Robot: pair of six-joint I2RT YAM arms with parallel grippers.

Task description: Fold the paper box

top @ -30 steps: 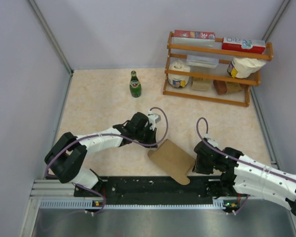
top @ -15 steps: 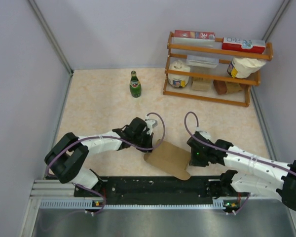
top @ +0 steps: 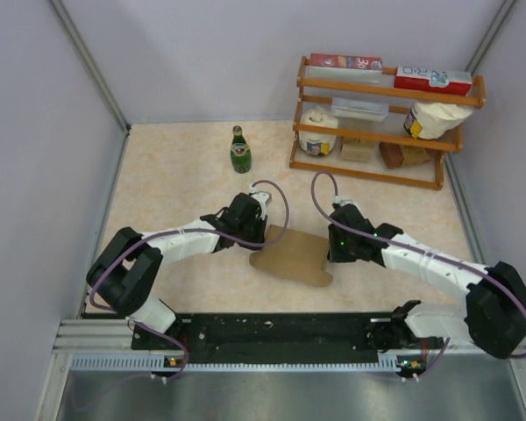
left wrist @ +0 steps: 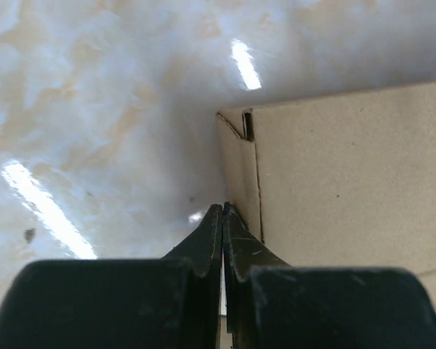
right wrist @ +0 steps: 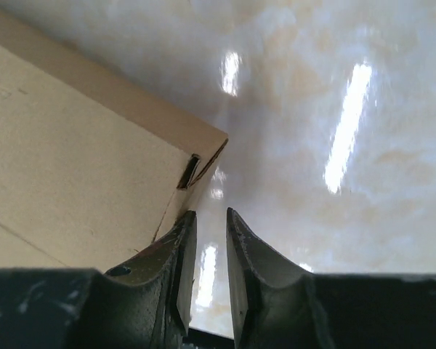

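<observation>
The paper box [top: 291, 254] is plain brown cardboard and lies on the beige table between my two grippers. My left gripper [top: 263, 234] is shut with nothing in it, and its tips rest against the box's left side wall. In the left wrist view the shut tips [left wrist: 223, 208] meet beside the box's corner [left wrist: 236, 156]. My right gripper [top: 330, 250] stands at the box's right side. In the right wrist view its jaws [right wrist: 207, 212] are a narrow gap apart with only table between them, the left finger [right wrist: 176, 247] against the box wall [right wrist: 73, 174].
A green bottle [top: 239, 150] stands at the back, left of centre. A wooden rack [top: 381, 132] holding cartons, bags and jars fills the back right. A black strip [top: 280, 331] runs along the near edge. Grey walls close in on both sides.
Both arms have swung away from the near edge toward the table's middle. The box has slid with them off the black strip, and the grippers now press closer on its two sides.
</observation>
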